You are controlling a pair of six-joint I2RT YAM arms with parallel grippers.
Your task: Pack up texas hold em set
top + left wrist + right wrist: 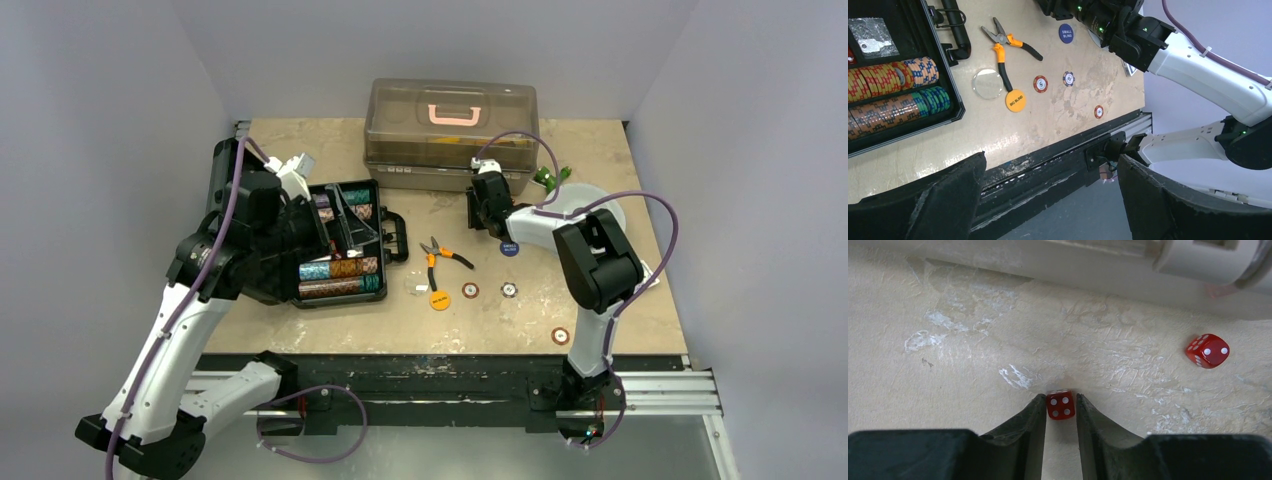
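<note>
My right gripper (pixel 1061 401) is down on the desk (pixel 600 300) just in front of the big translucent brown box (pixel 450 130), closed narrow on a red die (pixel 1060 406), with a fingertip against each side; the die rests on the surface, four pips facing me. A second red die (pixel 1207 350) lies loose off to the right, near the box. My left gripper (pixel 1048 200) is spread wide with nothing between its fingers, looking down at the desk's near edge. The black briefcase (pixel 390 235) lies open on the left of the desk, with rows of poker chips (pixel 340 268) inside. Between the case and the right arm lie orange-handled pliers (pixel 445 255), an orange big blind disc (pixel 1015 100), a blue small blind disc (pixel 1065 33) and three loose chips (pixel 1040 84).
</note>
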